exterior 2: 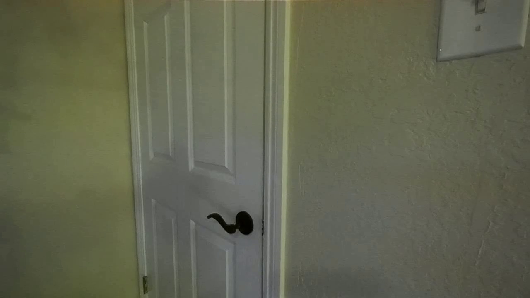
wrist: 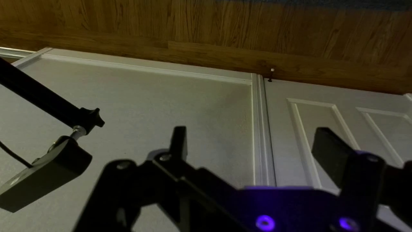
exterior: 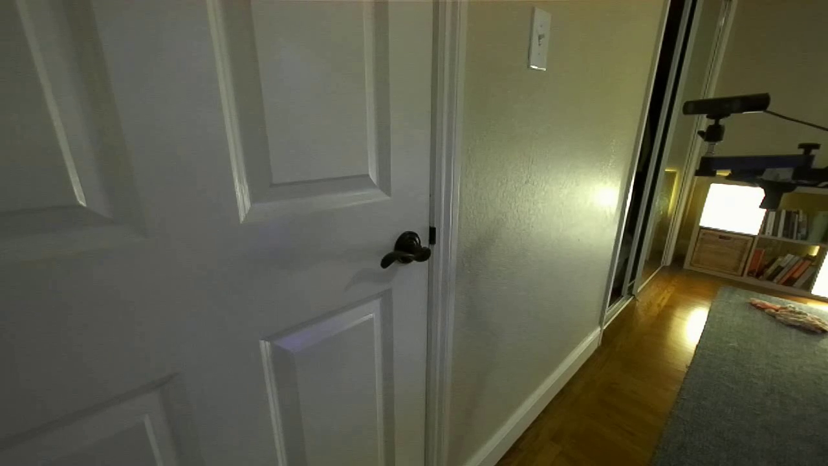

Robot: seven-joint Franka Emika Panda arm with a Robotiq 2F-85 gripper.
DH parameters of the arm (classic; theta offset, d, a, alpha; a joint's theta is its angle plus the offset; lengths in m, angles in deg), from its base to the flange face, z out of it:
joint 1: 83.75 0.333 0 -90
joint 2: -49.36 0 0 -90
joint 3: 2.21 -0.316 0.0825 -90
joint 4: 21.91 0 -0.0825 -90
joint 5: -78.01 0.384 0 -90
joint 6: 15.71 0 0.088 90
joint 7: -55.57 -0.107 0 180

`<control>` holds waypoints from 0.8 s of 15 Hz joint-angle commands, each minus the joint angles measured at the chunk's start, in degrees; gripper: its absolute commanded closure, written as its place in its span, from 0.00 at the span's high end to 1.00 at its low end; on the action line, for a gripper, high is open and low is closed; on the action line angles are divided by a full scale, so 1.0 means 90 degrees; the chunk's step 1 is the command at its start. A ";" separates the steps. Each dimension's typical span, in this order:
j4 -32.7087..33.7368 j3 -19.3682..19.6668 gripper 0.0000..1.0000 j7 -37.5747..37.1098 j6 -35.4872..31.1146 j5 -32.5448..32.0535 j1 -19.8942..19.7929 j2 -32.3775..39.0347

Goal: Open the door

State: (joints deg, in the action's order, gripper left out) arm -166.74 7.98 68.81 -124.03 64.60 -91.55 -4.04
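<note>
Door (exterior: 213,272), one, white, panelled: we found it set in its frame (exterior: 447,291), beside a wall (exterior: 530,259) bearing a light switch (exterior: 539,39), in both exterior views; we judged it shut. Handle (exterior: 406,251), one, black, lever type: near the door's edge, nothing touching it. Hinge (exterior 2: 145,284), one in sight, low on the opposite edge.

Gripper (wrist: 252,138), one: fingers (wrist: 178,141) spread wide, nothing between them that we could see; how far from the door, we could not tell.

Step in hand, by our judgement: the reach, with the opening itself not begun. The next move called for bringing the parted fingers to the handle, then pressing it down and drawing the door (the hinge showing on that face suggested a pull, not a push).

Differences among views: the gripper figured in the wrist view only. There we saw neither handle nor light switch, but had the foot of the door, the floor (wrist: 193,35) across the top, what we took for a doorstop (wrist: 271,75), and a camera (wrist: 48,174) on a black bar (wrist: 38,95). The hinge showed in an exterior view alone. Books (exterior: 781,268) and a basket (exterior: 719,251), past the wall, appeared in an exterior view only, with the floor the right way up.
</note>
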 commanded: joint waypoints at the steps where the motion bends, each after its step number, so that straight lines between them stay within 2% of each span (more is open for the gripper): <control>1: -0.0034 -0.0124 1.00 -0.0148 -0.0158 0.0101 0.0268 0.0356; 8: 0.0368 -0.0726 1.00 -0.1426 -0.0610 0.0695 0.0369 0.2250; 12: 0.0864 -0.1072 1.00 -0.2653 -0.0800 0.0953 0.0215 0.3249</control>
State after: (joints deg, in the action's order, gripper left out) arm -163.40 0.02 52.13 -130.57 71.66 -88.81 18.87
